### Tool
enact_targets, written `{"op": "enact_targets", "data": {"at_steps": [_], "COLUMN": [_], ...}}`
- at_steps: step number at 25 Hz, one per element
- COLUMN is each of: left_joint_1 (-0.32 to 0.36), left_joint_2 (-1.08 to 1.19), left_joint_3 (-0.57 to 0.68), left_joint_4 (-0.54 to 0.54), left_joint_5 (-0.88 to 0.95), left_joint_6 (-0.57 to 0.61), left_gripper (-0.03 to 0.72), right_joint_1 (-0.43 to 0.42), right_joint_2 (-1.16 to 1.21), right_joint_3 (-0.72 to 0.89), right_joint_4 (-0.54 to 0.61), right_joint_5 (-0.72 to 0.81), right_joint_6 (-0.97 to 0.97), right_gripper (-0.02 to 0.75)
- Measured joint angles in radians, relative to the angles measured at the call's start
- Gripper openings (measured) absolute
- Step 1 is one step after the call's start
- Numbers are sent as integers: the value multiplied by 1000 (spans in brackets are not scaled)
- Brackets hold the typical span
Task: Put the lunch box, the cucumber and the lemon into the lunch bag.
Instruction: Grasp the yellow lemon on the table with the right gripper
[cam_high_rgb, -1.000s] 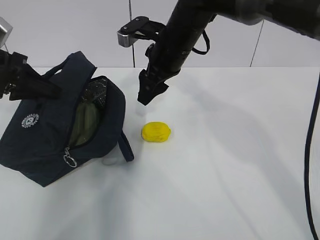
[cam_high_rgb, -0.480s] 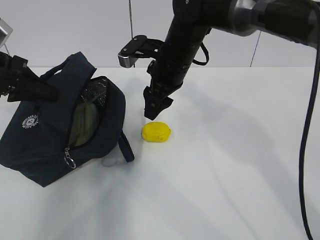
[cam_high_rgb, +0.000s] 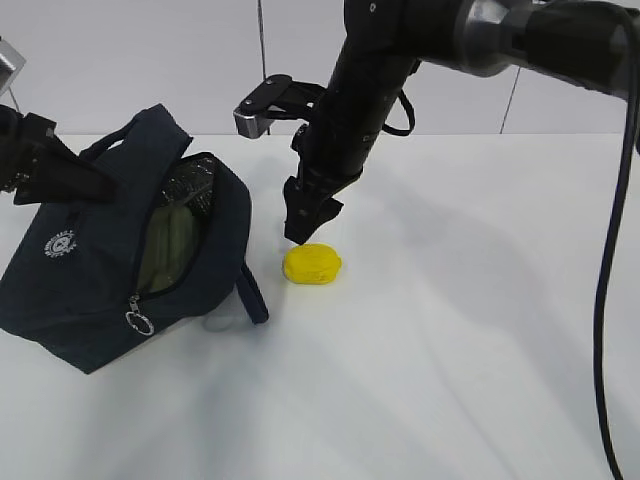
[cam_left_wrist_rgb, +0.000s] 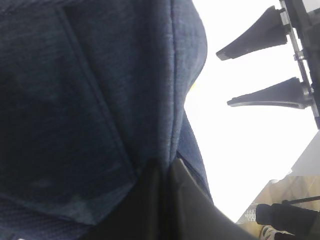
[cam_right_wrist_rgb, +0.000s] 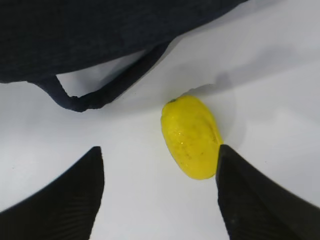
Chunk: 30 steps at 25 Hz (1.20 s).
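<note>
Exterior view: at nine o'clock the left gripper (cam_high_rgb: 60, 172) holds the top of the navy lunch bag (cam_high_rgb: 95, 290); its fingers are clamped shut. The bag sits unzipped, with pale green contents (cam_high_rgb: 168, 245) showing in its mouth. Just right of the bag, near centre, the lemon (cam_high_rgb: 313, 264) lies on the white table (cam_high_rgb: 450, 350). The right gripper (cam_high_rgb: 305, 222) hangs directly above it at twelve o'clock, fingers spread wide, lemon near its right finger.

The lemon (cam_right_wrist_rgb: 191, 137) lay on the white worktop (cam_right_wrist_rgb: 125, 150), just inside the right-hand finger of the open right pincer (cam_right_wrist_rgb: 159, 192), whose two dark fingers stood wide apart. Beyond the lemon, a loop handle (cam_right_wrist_rgb: 107, 89) of the navy lunch bag (cam_right_wrist_rgb: 90, 35) rested on the worktop.
</note>
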<state>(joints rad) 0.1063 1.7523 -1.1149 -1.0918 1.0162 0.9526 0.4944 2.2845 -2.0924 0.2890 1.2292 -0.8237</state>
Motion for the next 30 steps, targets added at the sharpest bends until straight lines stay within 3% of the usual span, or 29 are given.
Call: {"op": "enact_targets", "data": {"at_steps": [7, 20, 30], "left_joint_1": [0, 0, 0], "left_joint_2": [0, 0, 0], "left_joint_3": [0, 0, 0], "left_joint_4": [2, 6, 13], "left_joint_5": [0, -6, -12], "left_joint_6": [0, 0, 0], "left_gripper": [-5, -5, -5], "right_joint_1": [0, 0, 0], "right_joint_2": [46, 121, 169], "right_joint_3": [0, 0, 0], "right_joint_4": [-16, -43, -43], "right_joint_5": [0, -85, -109], "right_joint_6": [-15, -170, -184], "right_gripper": [591, 592, 591]}}
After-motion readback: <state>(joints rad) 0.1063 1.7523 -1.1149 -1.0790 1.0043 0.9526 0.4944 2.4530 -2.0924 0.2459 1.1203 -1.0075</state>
